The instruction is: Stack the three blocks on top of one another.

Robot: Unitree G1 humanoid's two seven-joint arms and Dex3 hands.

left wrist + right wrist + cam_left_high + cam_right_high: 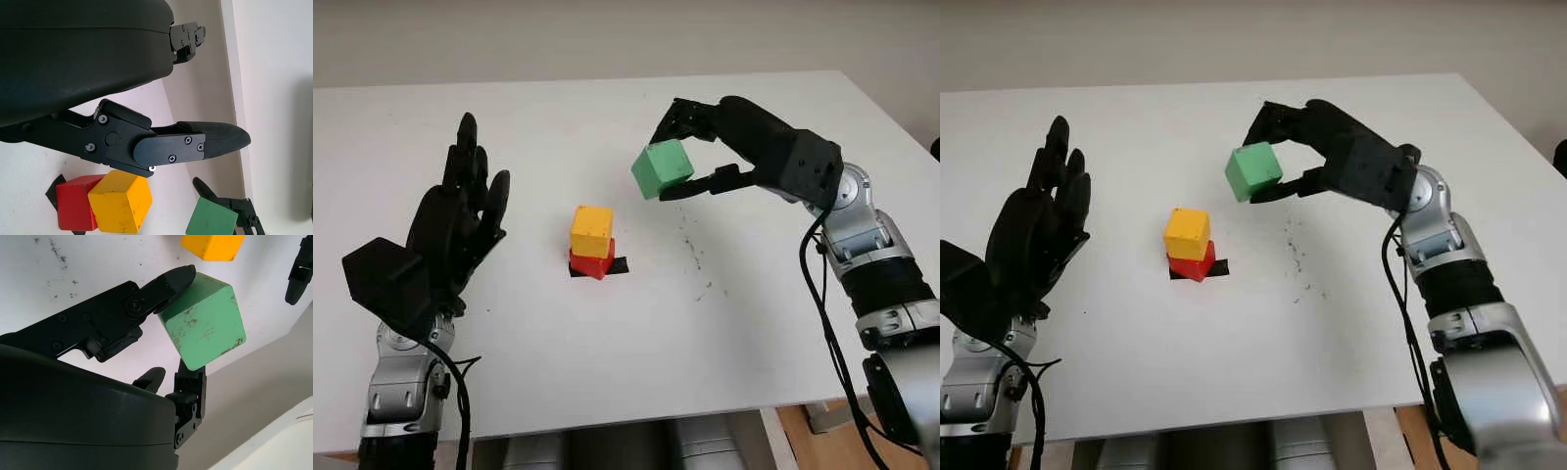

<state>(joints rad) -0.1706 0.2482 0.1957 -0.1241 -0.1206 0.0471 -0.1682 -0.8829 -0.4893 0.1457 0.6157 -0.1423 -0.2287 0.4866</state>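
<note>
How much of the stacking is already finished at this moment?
Done: the yellow block sits on the red block. In hand: the right hand holds the green block in the air, to the right of the stack. Left: setting green on yellow. The left hand is open, off to the left.

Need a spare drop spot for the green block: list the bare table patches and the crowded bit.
Bare: between the left hand and the yellow block; the near strip below the red block. Crowded: around the stack, where the right hand holds the green block.
</note>
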